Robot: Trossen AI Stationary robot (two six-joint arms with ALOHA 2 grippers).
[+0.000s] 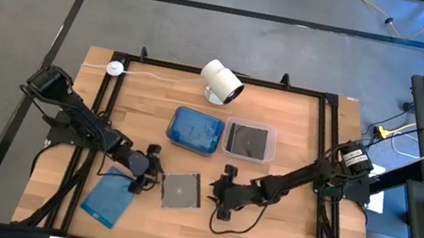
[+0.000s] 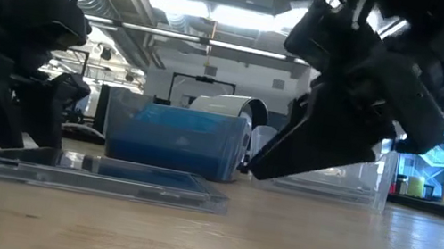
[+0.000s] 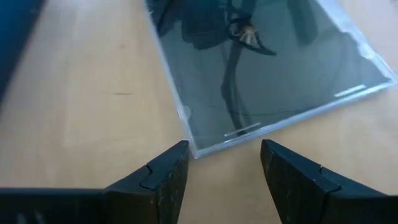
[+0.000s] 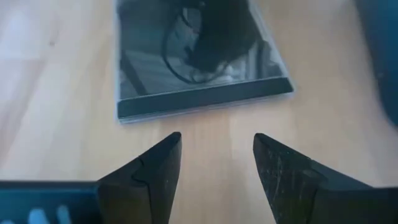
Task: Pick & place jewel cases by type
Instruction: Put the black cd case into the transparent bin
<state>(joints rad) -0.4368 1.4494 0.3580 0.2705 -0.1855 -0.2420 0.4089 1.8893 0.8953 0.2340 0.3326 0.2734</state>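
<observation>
Between two grippers, a dark jewel case (image 1: 180, 190) is seen lying flat on the desk (image 1: 279, 236).
Left gripper (image 1: 152, 170) and right gripper (image 1: 222, 189) are held open and empty at opposite edges, apparently for a grasp; a blue case (image 1: 109, 200) lies nearby.

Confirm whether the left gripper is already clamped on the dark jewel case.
No. In the left wrist view the left gripper stands open, its fingers just short of the dark jewel case, which lies flat on the table.

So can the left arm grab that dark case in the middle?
Probably yes. The left gripper is open, with the dark jewel case flat on bare table just ahead. The right gripper waits at the opposite edge, apart.
</observation>
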